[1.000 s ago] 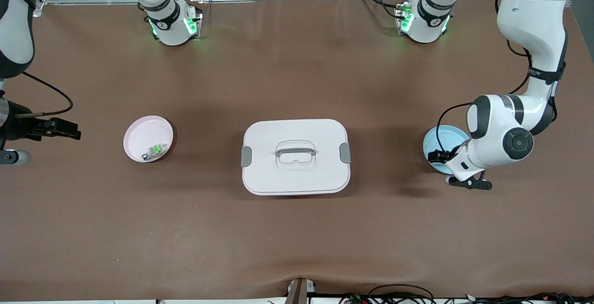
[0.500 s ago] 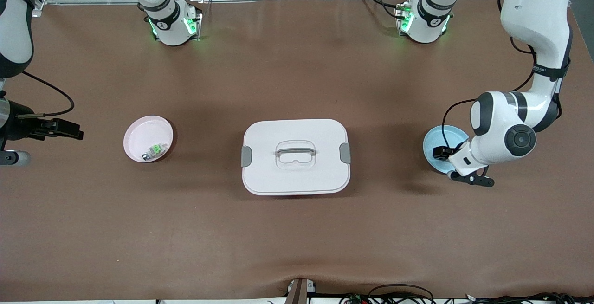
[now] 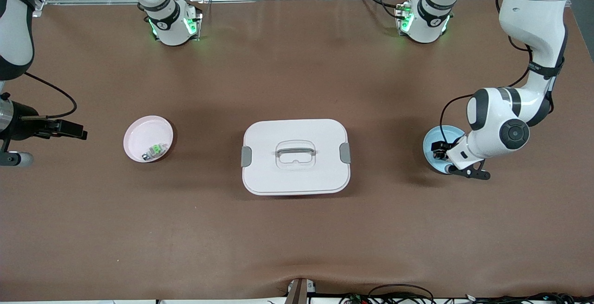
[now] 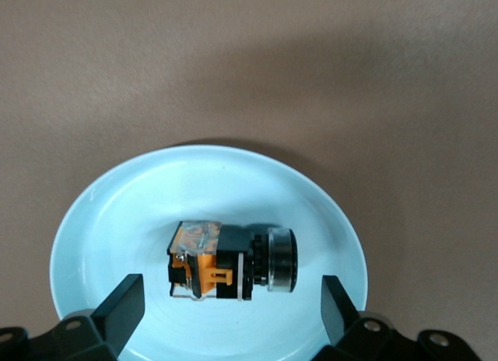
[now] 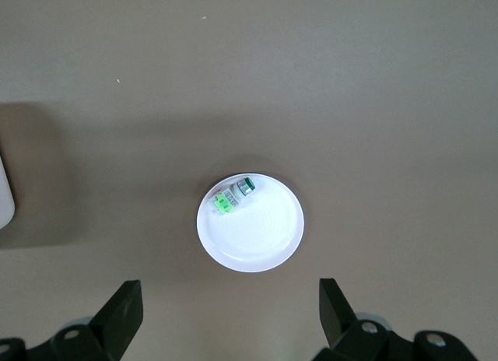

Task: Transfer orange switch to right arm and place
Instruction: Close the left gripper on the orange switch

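Jaws on the left gripper point(image 4: 230, 314) are spread wide on either side of the orange switch point(image 4: 229, 259), which lies on its side in the blue dish point(image 4: 93, 221) at the left arm's end of the table, so nothing's grabbed yet and the handoff and placing are all still to do. Right gripper point(image 5: 226, 318) is also spread apart, waiting over the pink dish point(image 3: 139, 130) with the green-and-clear part point(image 3: 157, 150) in it, and the lidded white box point(image 3: 295, 156) sits between the two dishes.
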